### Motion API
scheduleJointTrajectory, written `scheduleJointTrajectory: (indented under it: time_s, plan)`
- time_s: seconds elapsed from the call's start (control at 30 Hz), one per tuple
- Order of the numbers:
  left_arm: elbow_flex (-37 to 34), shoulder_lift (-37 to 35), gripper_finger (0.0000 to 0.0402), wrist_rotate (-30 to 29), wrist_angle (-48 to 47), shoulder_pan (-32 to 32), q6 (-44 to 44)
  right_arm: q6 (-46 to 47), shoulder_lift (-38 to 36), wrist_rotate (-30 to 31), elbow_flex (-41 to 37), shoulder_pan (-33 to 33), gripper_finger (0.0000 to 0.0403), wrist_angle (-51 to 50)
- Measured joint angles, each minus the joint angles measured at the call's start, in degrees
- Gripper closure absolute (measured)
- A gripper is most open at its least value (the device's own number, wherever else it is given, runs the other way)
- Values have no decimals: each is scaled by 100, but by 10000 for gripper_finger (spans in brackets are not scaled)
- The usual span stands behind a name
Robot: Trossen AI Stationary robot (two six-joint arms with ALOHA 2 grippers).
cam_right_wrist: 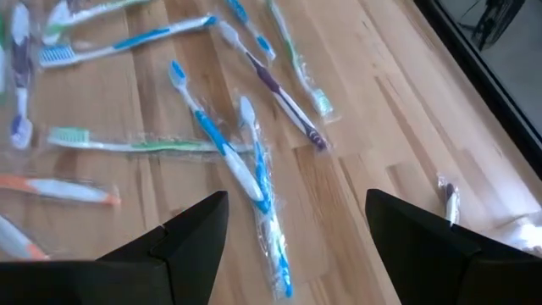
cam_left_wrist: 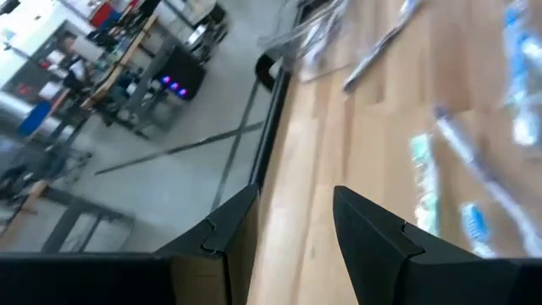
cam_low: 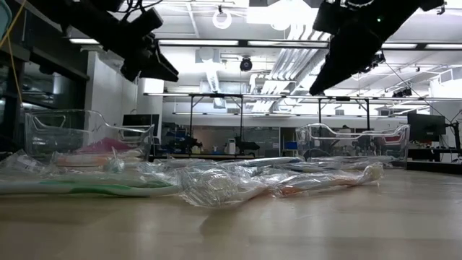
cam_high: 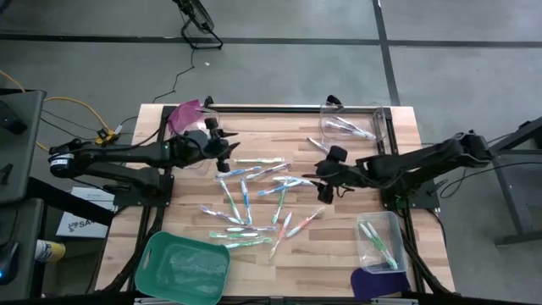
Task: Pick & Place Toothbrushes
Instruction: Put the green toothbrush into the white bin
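Right claw (cam_right_wrist: 296,246) hangs above the pale wooden table (cam_right_wrist: 381,76), black fingers spread wide, nothing between them; left claw (cam_left_wrist: 292,241) waits over the far-left part of the scatter, fingers parted to a middling gap, likewise empty.

Directly under and just ahead of the right claw: a blue-and-white plastic toothbrush in a clear wrapper (cam_right_wrist: 258,182), crossed by a second blue one (cam_right_wrist: 203,127); slightly beyond, a purple-handled brush (cam_right_wrist: 284,97); off to one side, a green-handled brush (cam_right_wrist: 127,144) and an orange one (cam_right_wrist: 59,191); farther still, the loose scatter of wrapped toothbrushes (cam_high: 254,199) across the table's middle.

Beyond the claws, a clear plastic bin with a few brushes (cam_high: 356,127) at a far corner; another clear bin (cam_high: 379,241) and a shallow green plastic tray (cam_high: 182,264) at the near edge.

Likely light, thin and fairly stiff, yet slick in crinkly film; prone to skid or drag a crossing neighbour along; best pinched across mid-handle, well clear of the overlap.
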Motion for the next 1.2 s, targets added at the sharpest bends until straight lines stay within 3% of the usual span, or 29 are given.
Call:
scheduleJointTrajectory:
  time_s: [0.17, 0.47, 0.63, 0.73, 1.2]
  plan:
    - [-3, 385, 254, -435, -130, 4, 186, -140, 74, 1, 0, -126, 130, 157]
    - [168, 1282, 254, 494, -46, 169, 514, -146, 55, -28, 0, -231, 130, 270]
    - [365, 1633, 254, 1667, -395, 545, 265, -147, 53, -120, 0, -226, 130, 253]
    - [372, 1833, 254, 2040, -421, 659, 256, -148, 53, -157, 0, -226, 130, 228]
    - [761, 2642, 254, 2209, -663, 938, -80, -43, 53, -172, 0, -226, 130, 221]
